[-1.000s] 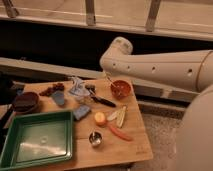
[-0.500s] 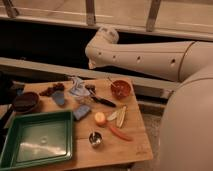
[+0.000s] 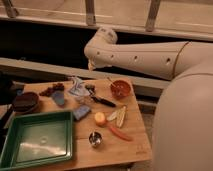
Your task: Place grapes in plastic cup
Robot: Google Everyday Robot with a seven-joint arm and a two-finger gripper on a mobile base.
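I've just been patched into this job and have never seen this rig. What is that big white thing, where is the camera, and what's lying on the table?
There is only one camera view, looking down on a wooden table. The big white shape is the robot's arm, reaching in from the right. The gripper hangs at the arm's tip, above the table's far edge, open and holding nothing. On the table, the grapes lie near the far left corner, with the plastic cup, small and light blue, just in front of them. Also there are a dark brown bowl, a green tray, an orange bowl and a steel cup. The grapes are not yet in the cup.
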